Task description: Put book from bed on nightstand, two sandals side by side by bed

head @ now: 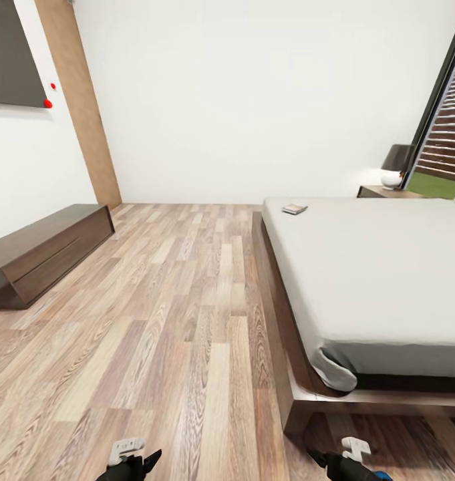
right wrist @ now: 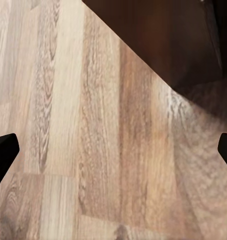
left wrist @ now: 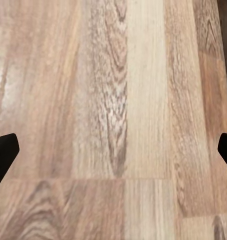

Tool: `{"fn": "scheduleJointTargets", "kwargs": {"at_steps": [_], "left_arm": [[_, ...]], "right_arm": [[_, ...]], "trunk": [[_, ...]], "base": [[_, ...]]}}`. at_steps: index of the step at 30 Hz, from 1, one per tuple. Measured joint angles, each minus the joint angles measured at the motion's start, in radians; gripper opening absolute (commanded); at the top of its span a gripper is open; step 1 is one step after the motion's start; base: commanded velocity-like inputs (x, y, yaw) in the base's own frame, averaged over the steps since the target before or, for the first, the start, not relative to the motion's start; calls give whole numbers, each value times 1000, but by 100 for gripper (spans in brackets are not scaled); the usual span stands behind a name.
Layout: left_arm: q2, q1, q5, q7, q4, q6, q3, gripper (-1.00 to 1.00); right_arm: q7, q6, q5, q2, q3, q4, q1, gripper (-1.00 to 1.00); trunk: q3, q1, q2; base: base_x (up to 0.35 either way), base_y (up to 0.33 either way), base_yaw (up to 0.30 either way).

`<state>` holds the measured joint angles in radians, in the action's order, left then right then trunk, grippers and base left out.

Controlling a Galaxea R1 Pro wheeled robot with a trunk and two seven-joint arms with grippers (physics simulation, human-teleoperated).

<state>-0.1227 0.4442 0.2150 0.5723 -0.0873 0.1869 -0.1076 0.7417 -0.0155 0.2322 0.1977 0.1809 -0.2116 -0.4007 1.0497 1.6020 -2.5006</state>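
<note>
Approach stage, judging by layout. Book (head: pixel 294 208) lies on the bed (head: pixel 381 267) near its far corner, nightstand (head: pixel 387 192) just beyond. Left gripper (left wrist: pixel 113 150) and right gripper (right wrist: pixel 113 150) hang over bare floor (head: pixel 187 300), jaws spread, empty. Next: drive along the bed; sandals possibly elsewhere.

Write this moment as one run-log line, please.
stage: approaching bed | book: on mattress | left gripper: open, empty | right gripper: open, empty
</note>
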Motion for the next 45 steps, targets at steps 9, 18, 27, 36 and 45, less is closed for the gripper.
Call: {"fn": "scheduleJointTargets", "kwargs": {"at_steps": [9, 18, 27, 36, 45], "left_arm": [[0, 0, 0, -1, 0, 1, 0, 100], [2, 0, -1, -1, 1, 0, 0, 100], [6, 0, 0, -1, 1, 0, 0, 100], [6, 0, 0, -1, 1, 0, 0, 100], [6, 0, 0, -1, 1, 0, 0, 100]], "right_arm": [[0, 0, 0, 0, 0, 0, 0, 100], [1, 0, 0, 0, -1, 0, 0, 100], [1, 0, 0, 0, -1, 0, 0, 100], [2, 0, -1, 0, -1, 0, 0, 100], [2, 0, -1, 0, -1, 0, 0, 100]], "trunk": [[-31, -21, 36], [-59, -55, 99], [-88, -90, 162], [-116, -124, 225], [-144, -159, 288]], "base": [[0, 0, 0], [0, 0, 0], [0, 0, 0], [0, 0, 6], [0, 0, 222]]}}
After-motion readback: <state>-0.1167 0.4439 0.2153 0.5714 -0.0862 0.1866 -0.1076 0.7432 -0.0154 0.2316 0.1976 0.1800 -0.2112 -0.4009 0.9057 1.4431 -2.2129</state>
